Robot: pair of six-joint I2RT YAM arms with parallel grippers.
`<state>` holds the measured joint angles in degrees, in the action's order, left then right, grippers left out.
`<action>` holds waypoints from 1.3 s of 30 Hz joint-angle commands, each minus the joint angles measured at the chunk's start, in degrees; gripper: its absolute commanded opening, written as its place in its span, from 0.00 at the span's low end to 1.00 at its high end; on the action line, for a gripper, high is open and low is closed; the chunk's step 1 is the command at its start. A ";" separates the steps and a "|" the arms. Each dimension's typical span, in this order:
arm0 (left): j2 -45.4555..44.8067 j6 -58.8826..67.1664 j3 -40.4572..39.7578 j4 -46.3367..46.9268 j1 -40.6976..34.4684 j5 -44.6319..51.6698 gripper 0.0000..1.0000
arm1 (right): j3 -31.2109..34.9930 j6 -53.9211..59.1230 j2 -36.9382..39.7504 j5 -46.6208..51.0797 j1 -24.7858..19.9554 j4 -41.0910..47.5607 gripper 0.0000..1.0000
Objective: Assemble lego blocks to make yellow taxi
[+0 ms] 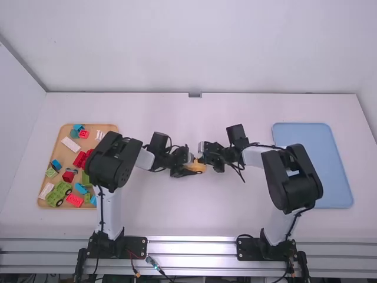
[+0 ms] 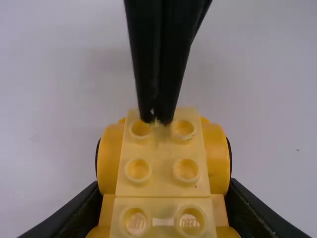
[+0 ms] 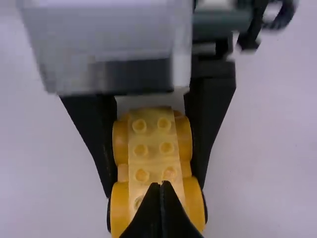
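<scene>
Pale and plain, the surface (image 1: 177, 218) spreads around and beyond both arms, up to white walls. Seen in the high view, the left pincer (image 1: 192, 166) and right pincer (image 1: 201, 160) meet over its middle, with the yellow block assembly (image 1: 201, 168) between them. From that height, the hold on it is hard to read; the wrist views settle it. In the left wrist view, the left pincer (image 2: 163, 192) has its fingers spread to the assembly's width, pinching its rounded orange-yellow sides. Paler studs run in pairs along its top, with dark edges peeking out beyond the sides.

Facing it from the other end, the right wrist view shows the right pincer (image 3: 160, 184) with its fingers pressed together, pointing at the studs. The left wrist view places those tips between the two studs farthest from the left pincer; whether they touch, I cannot tell.

The high view also takes in the trays: a tan one (image 1: 106, 127) well to the left of the left pincer, holding red, blue, green and white pieces, and a blue one (image 1: 330, 177) well to the right of the right pincer.
</scene>
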<state>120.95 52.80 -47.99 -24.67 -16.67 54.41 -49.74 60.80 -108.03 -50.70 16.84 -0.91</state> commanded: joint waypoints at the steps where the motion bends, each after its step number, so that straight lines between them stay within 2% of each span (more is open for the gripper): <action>1: 1.86 0.57 1.62 1.66 -1.01 -4.13 0.11 | 0.22 1.51 5.27 -12.66 -3.50 -0.17 0.10; 2: 1.86 0.57 1.62 1.84 -0.90 -4.13 0.14 | 0.20 -0.02 6.78 -13.62 -5.68 -0.17 0.79; 3: 1.86 0.59 1.62 2.12 -1.03 -4.15 0.17 | 0.22 -1.64 7.39 -13.25 -7.15 -0.17 0.99; 6: 1.86 0.57 1.62 2.58 -0.83 -4.13 0.21 | 0.26 -6.49 7.87 -11.28 -10.23 -0.13 0.99; 8: 1.86 0.57 1.62 2.78 -0.72 -4.13 0.28 | 0.35 -8.61 7.85 -10.73 -11.10 -0.04 0.99; 9: 1.86 0.57 1.62 2.82 -0.68 -4.15 0.41 | 0.44 -10.01 7.85 -10.80 -11.74 0.15 0.99; 10: 1.84 0.55 1.62 3.04 -0.70 -4.13 0.72 | 0.74 -10.69 7.85 -11.06 -12.50 0.02 0.99; 13: 1.20 0.57 1.62 4.39 -0.68 -4.28 0.99 | 1.07 -10.43 7.85 -10.99 -13.20 -0.22 0.99; 20: -6.58 0.61 1.62 14.32 2.12 -5.09 0.99 | 1.07 -8.04 7.85 -10.75 -11.74 -0.26 0.99; 24: -17.51 0.57 1.62 26.08 6.99 -13.20 0.99 | 1.05 -7.89 7.85 -8.81 -10.29 -0.85 0.99; 28: -26.36 0.50 1.62 34.07 11.28 -16.59 0.99 | 1.05 -9.46 7.85 -5.66 -8.68 -2.40 0.99; 33: -39.41 -9.01 1.62 42.34 18.36 -19.78 0.99 | 1.05 -14.38 7.85 -1.01 -6.64 -6.03 0.99; 35: -42.47 -13.16 1.62 43.12 20.39 -25.57 0.99 | 1.05 -15.76 7.85 -0.17 -6.19 -7.15 0.99; 39: -46.03 -30.47 1.62 42.86 23.10 -43.98 0.99 | 1.01 -15.54 7.85 -0.22 -5.92 -8.39 0.99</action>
<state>75.64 34.26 -46.39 18.04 5.72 22.33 -49.21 46.39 -100.53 -51.53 10.98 -9.26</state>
